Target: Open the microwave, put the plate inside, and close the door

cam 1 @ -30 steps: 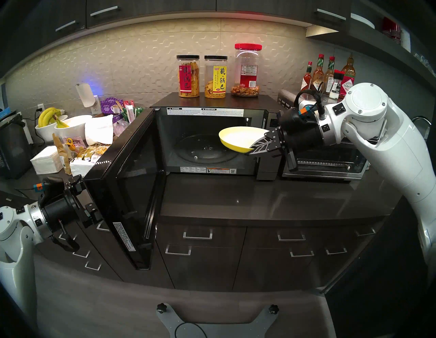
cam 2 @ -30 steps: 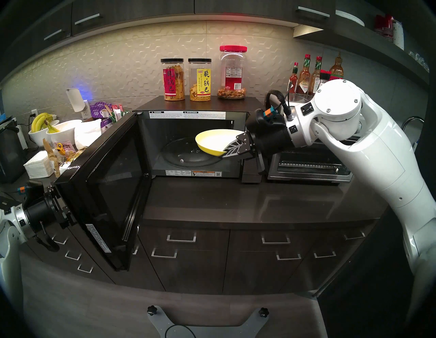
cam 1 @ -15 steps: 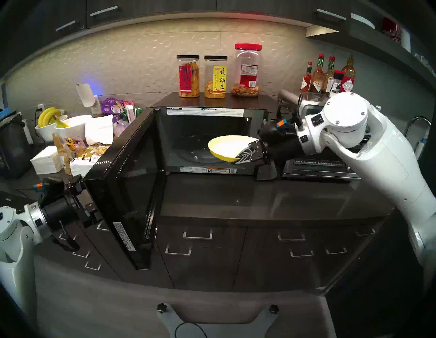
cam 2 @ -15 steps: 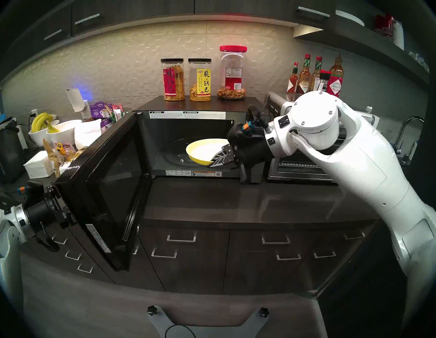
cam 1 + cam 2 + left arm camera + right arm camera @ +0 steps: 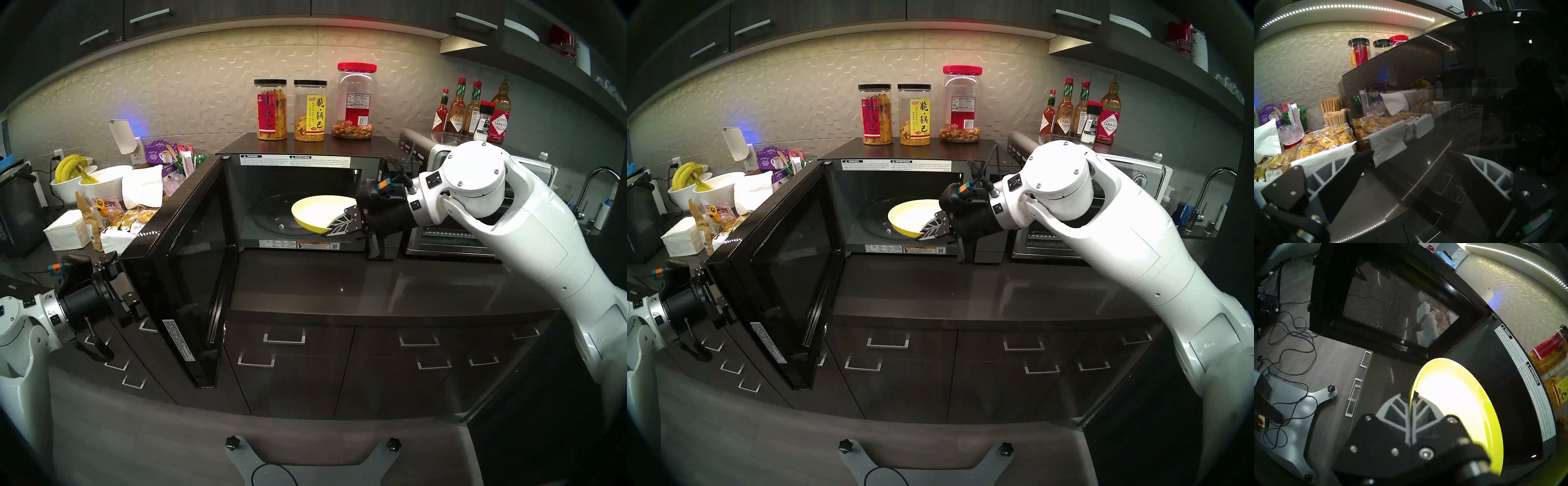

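Crowding the counter [image 5: 339, 288] left of the microwave [image 5: 305, 203] are 2 white bowls [image 5: 101, 180], bananas, a napkin stack [image 5: 66, 230] and wrapped snack cakes [image 5: 1325, 140]; 3 jars [image 5: 310, 110] stand on the microwave's top, and a toaster oven [image 5: 458, 237] sits just beside it on the right with sauce bottles [image 5: 475, 112] behind. The door [image 5: 183, 271] stands swung wide to the left, its free edge out over the counter's front.

The right gripper [image 5: 334, 228] is clamped on the near right rim of the yellow plate [image 5: 319, 212], which sits tilted in the cavity mouth, above the glass turntable [image 5: 281, 217]; whether it touches the glass cannot be told. The right wrist and forearm cover the control strip and part of the toaster oven.

The left gripper [image 5: 1409, 162] is at the door's outer glass, fingers [image 5: 1356, 168] spread apart. Head views hide those fingers behind the door; only the left wrist view shows them, along with a cup of wooden stir sticks [image 5: 1333, 113]. The right wrist view alone shows both fingers pinching the rim from either side, plus cables on the floor [image 5: 1293, 338].
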